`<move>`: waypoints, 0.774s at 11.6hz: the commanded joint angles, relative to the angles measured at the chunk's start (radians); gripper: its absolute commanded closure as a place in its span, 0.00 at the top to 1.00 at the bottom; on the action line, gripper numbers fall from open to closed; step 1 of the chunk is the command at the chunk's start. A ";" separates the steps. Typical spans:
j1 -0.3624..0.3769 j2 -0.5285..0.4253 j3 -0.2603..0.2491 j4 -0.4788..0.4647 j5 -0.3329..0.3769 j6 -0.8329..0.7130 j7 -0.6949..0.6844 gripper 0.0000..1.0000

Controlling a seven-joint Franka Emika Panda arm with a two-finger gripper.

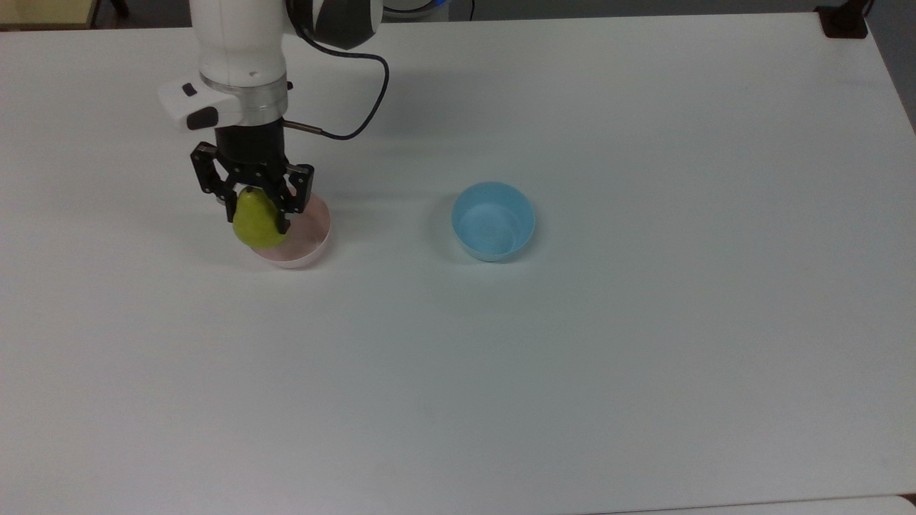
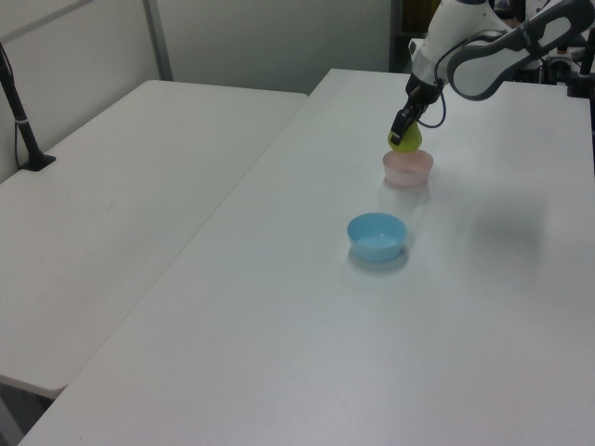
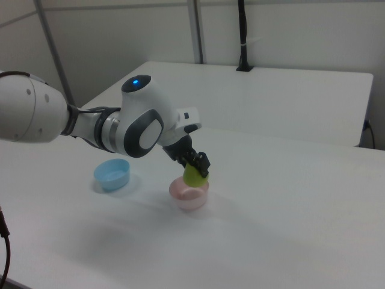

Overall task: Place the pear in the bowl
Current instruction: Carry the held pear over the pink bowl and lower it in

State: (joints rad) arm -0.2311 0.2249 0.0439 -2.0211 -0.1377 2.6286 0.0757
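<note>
Top view shows the gripper point(image 1: 259, 207) clamped on the pear point(image 1: 255, 219), held above the pink bowl's point(image 1: 308, 243) left rim, not its centre. Released here, the pear could clip the rim, tip the bowl, or roll onto the table point(image 1: 644, 343).

The yellow-green pear point(image 1: 255, 220) is held upright in the air, narrow top up, just above the rim of the pale pink round bowl point(image 1: 309, 242), which is set on its base.
</note>
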 commanded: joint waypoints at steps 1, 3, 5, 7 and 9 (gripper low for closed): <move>0.039 -0.021 -0.006 -0.041 -0.010 -0.024 -0.005 0.54; 0.050 -0.003 -0.006 -0.041 -0.011 -0.022 -0.005 0.55; 0.049 0.019 -0.006 -0.034 -0.014 -0.018 -0.005 0.55; 0.041 0.033 -0.006 -0.031 -0.029 -0.015 -0.005 0.55; 0.038 0.045 -0.006 -0.028 -0.030 -0.015 -0.005 0.61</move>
State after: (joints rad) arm -0.1939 0.2691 0.0441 -2.0531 -0.1470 2.6280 0.0757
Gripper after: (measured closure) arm 0.330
